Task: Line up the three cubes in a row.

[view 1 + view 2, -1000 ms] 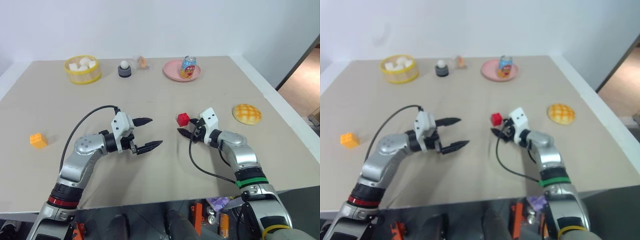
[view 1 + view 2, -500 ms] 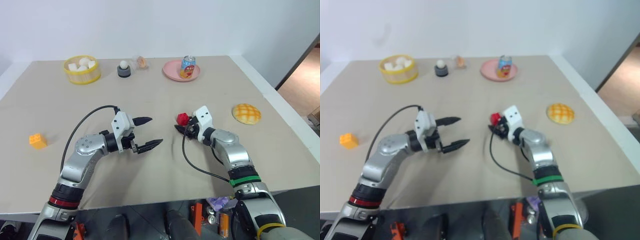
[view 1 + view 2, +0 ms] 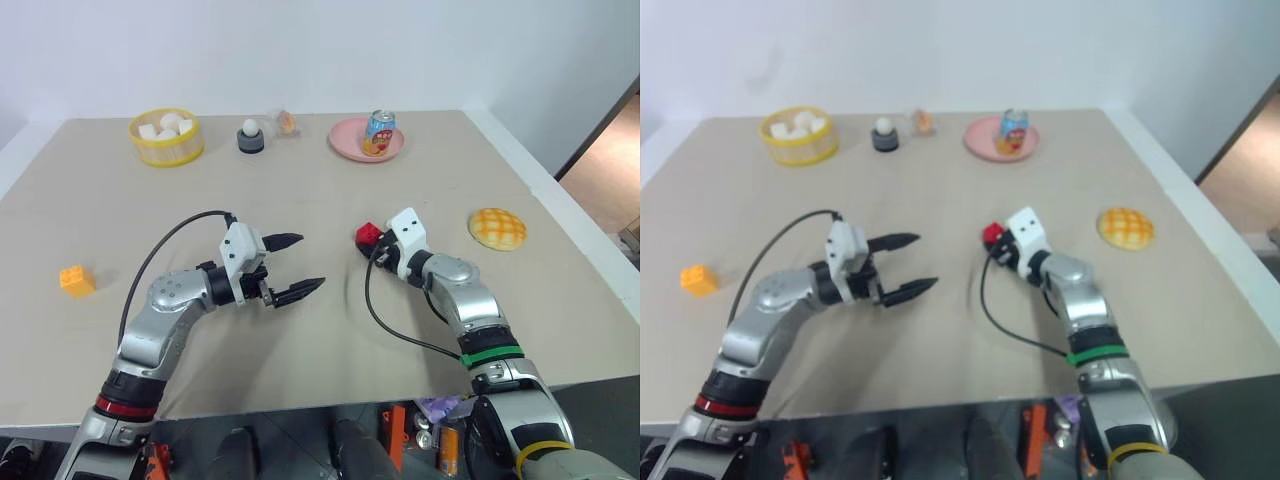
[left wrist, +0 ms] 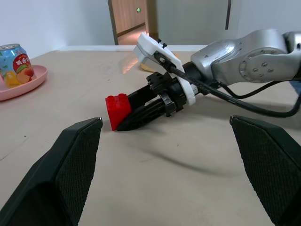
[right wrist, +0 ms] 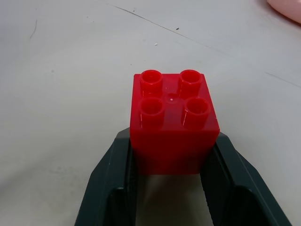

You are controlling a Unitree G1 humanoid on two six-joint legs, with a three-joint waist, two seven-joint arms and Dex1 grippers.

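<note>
Closing in since a second ago, the right gripper (image 5: 171, 155) now clamps the red cube (image 5: 173, 121) between its fingers on the table (image 3: 400, 180). Left gripper (image 3: 297, 267) hangs wide open, well apart from it, and the orange-yellow cube (image 3: 75, 281) sits far beyond that.

Bun (image 3: 497, 228) right of cube (image 3: 366, 236); basket (image 3: 166, 138) far left

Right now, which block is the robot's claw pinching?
The red block. The right gripper is shut on its two sides. The orange-yellow block sits alone far over on the robot's left side of the table, nothing touching it.
</note>
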